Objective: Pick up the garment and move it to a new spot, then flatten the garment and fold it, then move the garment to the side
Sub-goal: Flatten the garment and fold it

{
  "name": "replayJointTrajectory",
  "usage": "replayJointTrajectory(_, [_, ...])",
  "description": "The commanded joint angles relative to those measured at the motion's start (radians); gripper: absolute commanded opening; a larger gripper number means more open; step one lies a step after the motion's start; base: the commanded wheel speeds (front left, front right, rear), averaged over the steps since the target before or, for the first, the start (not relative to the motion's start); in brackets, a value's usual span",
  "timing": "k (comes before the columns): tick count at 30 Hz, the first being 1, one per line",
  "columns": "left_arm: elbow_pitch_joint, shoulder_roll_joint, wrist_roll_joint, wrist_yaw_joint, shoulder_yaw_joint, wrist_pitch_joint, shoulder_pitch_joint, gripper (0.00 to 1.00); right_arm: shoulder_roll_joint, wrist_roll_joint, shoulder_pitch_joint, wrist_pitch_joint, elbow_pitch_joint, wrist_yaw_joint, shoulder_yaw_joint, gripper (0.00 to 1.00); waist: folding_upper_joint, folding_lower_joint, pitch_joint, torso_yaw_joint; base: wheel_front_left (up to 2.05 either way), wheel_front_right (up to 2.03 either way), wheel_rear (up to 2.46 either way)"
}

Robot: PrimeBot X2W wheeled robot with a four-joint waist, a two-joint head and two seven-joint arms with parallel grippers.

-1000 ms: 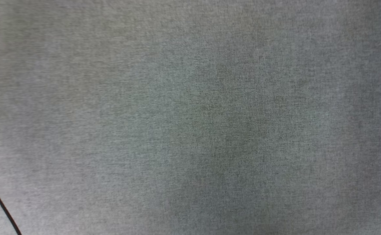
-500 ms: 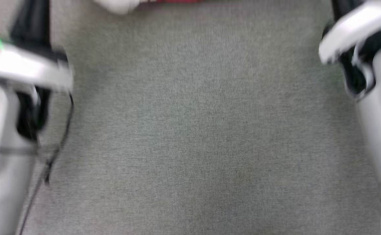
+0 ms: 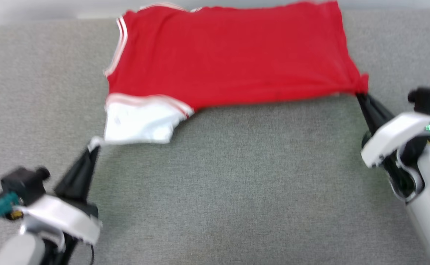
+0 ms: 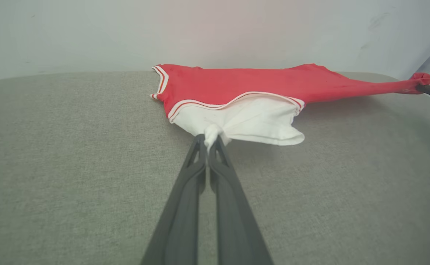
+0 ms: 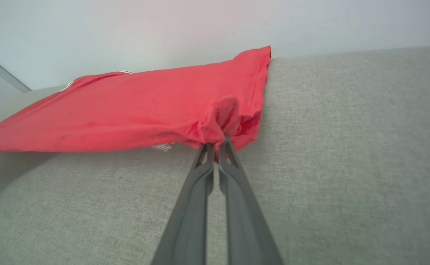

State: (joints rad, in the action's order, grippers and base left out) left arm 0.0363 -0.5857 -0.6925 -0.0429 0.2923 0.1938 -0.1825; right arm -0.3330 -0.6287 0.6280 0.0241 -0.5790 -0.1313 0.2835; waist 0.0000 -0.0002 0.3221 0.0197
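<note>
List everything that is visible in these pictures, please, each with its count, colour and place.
garment: one, red with a white sleeve and striped trim, spread on the far part of the surface.
surface: one, grey woven fabric, under the garment and the grippers.
wall: one, pale, behind the surface.
left gripper: one, dark fingers, lower left of the head view, shut on the sleeve's edge.
right gripper: one, dark fingers, right side of the head view, shut on a red corner of the garment.
</note>
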Motion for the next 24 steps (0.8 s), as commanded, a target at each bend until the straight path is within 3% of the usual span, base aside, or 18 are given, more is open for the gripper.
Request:
replayJointTrajectory(1, [-0.017, -0.01, -0.005, 0.006, 0.005, -0.01, 0.035, 0.0, -0.016, -0.015, -0.038, -0.004, 0.014, 0.001, 0.001, 0.0, 0.0, 0.0002, -0.031, 0.006, 0.0, 0.0, 0.0])
replayJointTrajectory(15, [-0.167, -0.085, -0.122, 0.001, 0.068, -0.164, 0.348, 0.0, -0.098, -0.182, -0.359, -0.117, 0.181, 0.001, -0.026, 0.0, 0.0, 0.0002, -0.158, -0.003, 0.0, 0.0, 0.0])
replayJointTrajectory(24, [-0.211, -0.15, -0.195, -0.002, 0.07, -0.234, 0.484, 0.0, -0.151, -0.226, -0.584, -0.264, 0.336, 0.001, -0.047, 0.0, 0.0, 0.0002, -0.19, -0.018, 0.0, 0.0, 0.0])
